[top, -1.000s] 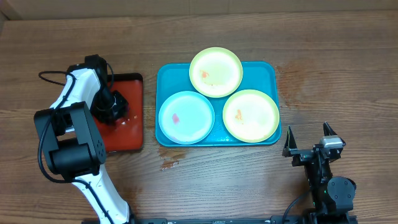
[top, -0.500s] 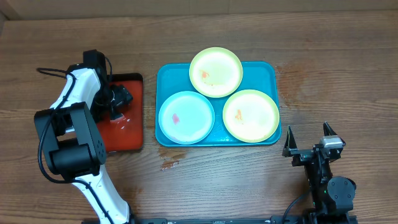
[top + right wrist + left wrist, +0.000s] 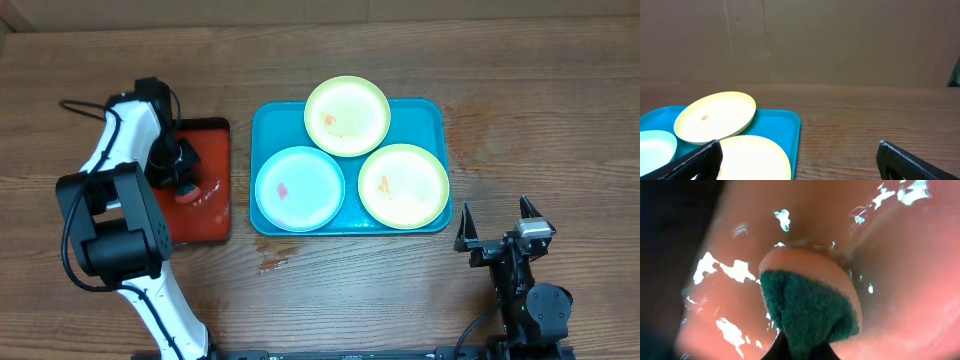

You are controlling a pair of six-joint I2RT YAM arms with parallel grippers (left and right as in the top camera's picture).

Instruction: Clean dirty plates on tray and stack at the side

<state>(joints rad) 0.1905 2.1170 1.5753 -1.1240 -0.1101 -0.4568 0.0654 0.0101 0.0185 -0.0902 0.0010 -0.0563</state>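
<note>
From my station, I judge the job barely begun: all three plates sit on the turquoise tray point(image 3: 268, 118) and nothing is stacked at the side. The yellow-green plate point(image 3: 347, 115) at the tray's 12 o'clock carries an orange smear. The blue plate point(image 3: 299, 188) at 8 o'clock shows a pink one, and the second yellow-green plate point(image 3: 403, 185) at 4 o'clock another orange one. So every wipe and the whole stacking are left to do. My left claw point(image 3: 183, 183) is over the red tray point(image 3: 215, 215), which lies at 9 o'clock from the turquoise one. Through its wrist camera I see a sponge point(image 3: 810, 310), green scouring face toward the lens and pale foam behind it. Its lower edge is pinched between narrow dark fingers that only just show at the bottom of the view. The red surface below glistens, which I read as water, though I cannot tell whether the sponge touches it or hangs just above. I take this step as wetting the sponge before the first plate. My right claw point(image 3: 495, 238) is parked over the bare desk point(image 3: 540, 120) at about 4 o'clock from the turquoise tray. Its jaws are spread wide, holding and touching nothing.
</note>
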